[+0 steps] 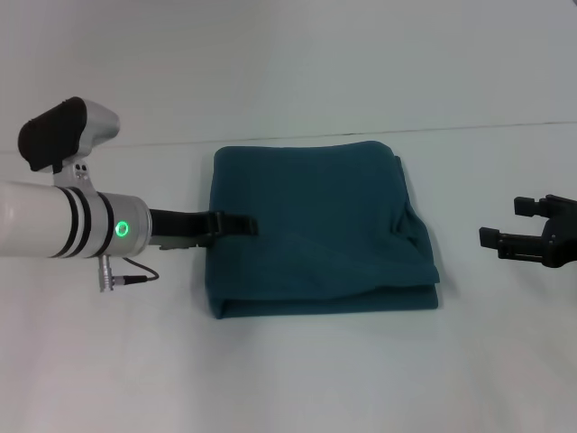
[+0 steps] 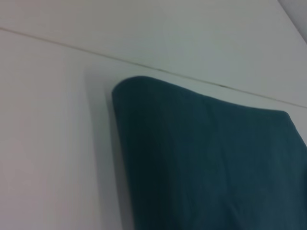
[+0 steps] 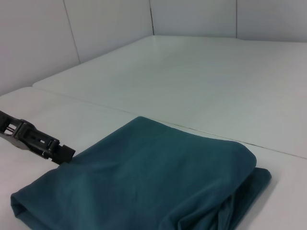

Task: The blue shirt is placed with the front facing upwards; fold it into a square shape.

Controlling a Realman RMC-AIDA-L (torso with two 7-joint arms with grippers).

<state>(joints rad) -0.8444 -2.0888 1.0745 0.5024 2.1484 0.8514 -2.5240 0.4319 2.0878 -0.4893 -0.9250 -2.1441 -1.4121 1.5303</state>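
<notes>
At the middle of the white table (image 1: 297, 379) lies the blue shirt (image 1: 315, 234), folded into a thick, roughly square bundle with plain teal cloth on top and no lettering showing. Its layered edges stack along the near side and bunch into loose folds at the corner toward the robot's right; the far edge is a smooth rounded fold. A thin dark seam (image 1: 469, 127) runs across the table just beyond the shirt's far edge, and pale wall panels (image 3: 110, 24) rise behind the table in the right wrist view. Nothing lies between the shirt and either arm.

Reaching in from the robot's left, the left gripper (image 1: 236, 224) lies low and slants downward, its dark fingers (image 1: 225, 223) over the shirt's left edge, the tips on or just above the cloth; whether they touch it cannot be told. They are open, though seen edge-on as one narrow bar, with no cloth between them. The same tip meets the shirt's edge in the right wrist view (image 3: 61, 153).

Well apart from the shirt, off its right side, the right gripper (image 1: 514, 225) hovers over bare table with its black fingers (image 1: 499, 242) spread and holding nothing
</notes>
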